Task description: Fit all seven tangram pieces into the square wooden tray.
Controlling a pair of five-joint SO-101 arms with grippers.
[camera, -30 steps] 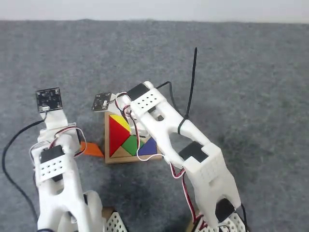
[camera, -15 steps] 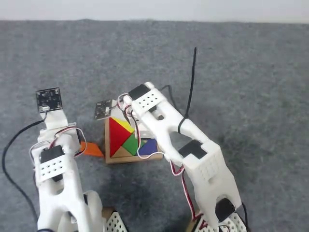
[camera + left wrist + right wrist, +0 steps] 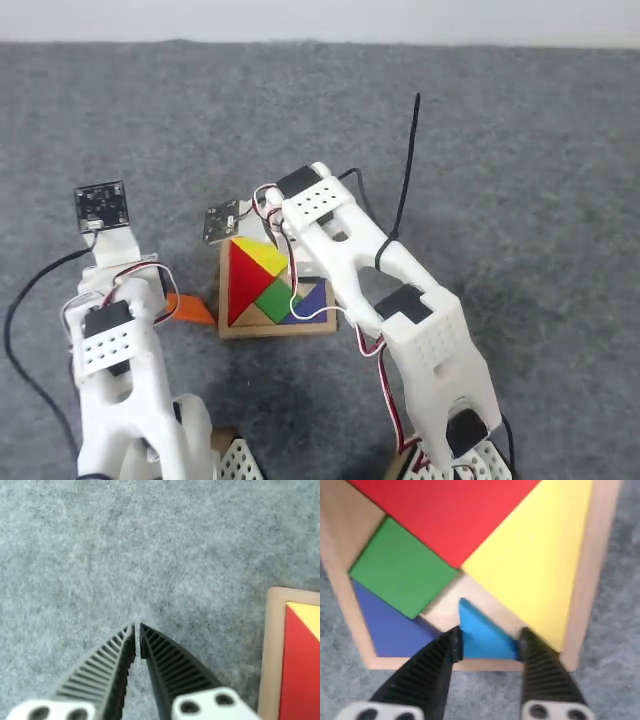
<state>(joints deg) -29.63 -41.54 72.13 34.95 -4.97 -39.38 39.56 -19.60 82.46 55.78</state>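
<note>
The wooden tray (image 3: pixel 270 328) held a red triangle (image 3: pixel 243 280), yellow triangle (image 3: pixel 265 255), green square (image 3: pixel 272 298) and dark-blue piece (image 3: pixel 312 300), the right gripper (image 3: pixel 489 639) clamped a light-blue triangle (image 3: pixel 480 630) at its right wall (bare wood showed beside it), and an orange piece (image 3: pixel 190 308) lay outside, just left, near the closed, empty left gripper (image 3: pixel 137 627).

1. A grey, felt-like covering (image 3: pixel 520 150) spreads across the whole work surface, its nap fuzzy and slightly mottled.
2. Along the far edge, a pale, plain band (image 3: pixel 320 20) runs the full width of the high view and meets the grey in a nearly straight line.
3. The light is soft and even; shadows on the grey are faint and blurred at the edges.
4. Seen close in the left wrist view, the covering (image 3: pixel 150 540) shows matted fibres with lighter and darker flecks.
</note>
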